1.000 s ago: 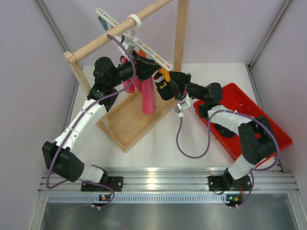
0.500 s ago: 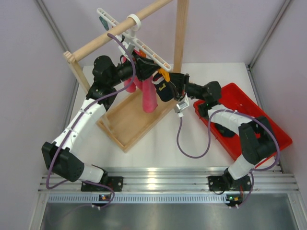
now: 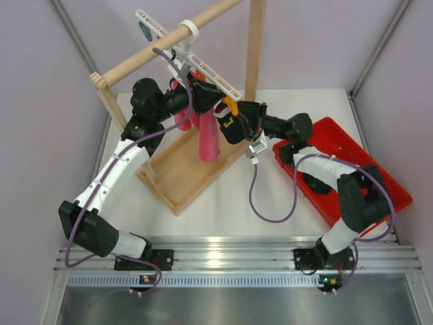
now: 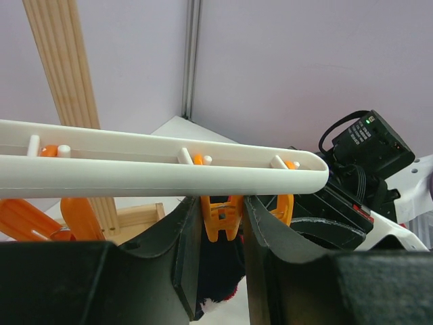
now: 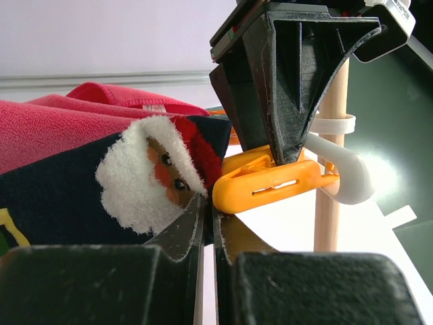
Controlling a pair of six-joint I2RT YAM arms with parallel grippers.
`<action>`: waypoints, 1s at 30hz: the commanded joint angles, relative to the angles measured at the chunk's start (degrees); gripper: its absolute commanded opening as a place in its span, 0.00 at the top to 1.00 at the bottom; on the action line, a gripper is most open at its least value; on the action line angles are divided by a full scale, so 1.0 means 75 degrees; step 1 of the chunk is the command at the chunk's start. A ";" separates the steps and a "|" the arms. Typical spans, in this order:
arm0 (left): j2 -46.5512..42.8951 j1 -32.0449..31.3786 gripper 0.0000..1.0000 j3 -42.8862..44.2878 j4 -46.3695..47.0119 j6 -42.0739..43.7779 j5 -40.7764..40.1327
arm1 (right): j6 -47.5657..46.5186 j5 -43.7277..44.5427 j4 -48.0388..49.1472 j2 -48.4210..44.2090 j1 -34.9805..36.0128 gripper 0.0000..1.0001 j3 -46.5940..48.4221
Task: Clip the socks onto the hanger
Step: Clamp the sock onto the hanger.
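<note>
The white hanger hangs by its ring hook from the wooden rail. Its bar crosses the left wrist view, with orange clips under it. My left gripper is shut on one orange clip, a finger on each side. My right gripper is shut on a navy sock with a Santa face, and holds its edge against that clip. The sock shows dark below the clip. I cannot tell whether it sits inside the clip's mouth. A second dark sock lies in the red bin.
A pink cloth hangs from the hanger beside the sock. The wooden rail frame stands on its base, its upright post close behind the grippers. The red bin is at the right. Purple cables loop off both arms.
My right gripper has nudged the sock slightly left towards the clip. The left arm has hardly moved.
</note>
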 commanded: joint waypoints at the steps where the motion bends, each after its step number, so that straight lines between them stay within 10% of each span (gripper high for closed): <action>1: 0.0194 -0.0212 1.00 -0.0193 -0.1807 0.0114 0.1063 | 0.0241 -0.0239 0.0288 -0.0241 0.0024 1.00 0.0309; 30: 0.0229 -0.0176 1.00 0.0030 -0.2300 0.0290 0.1344 | -0.0087 -0.0321 -0.0427 -0.0370 -0.0117 1.00 0.0450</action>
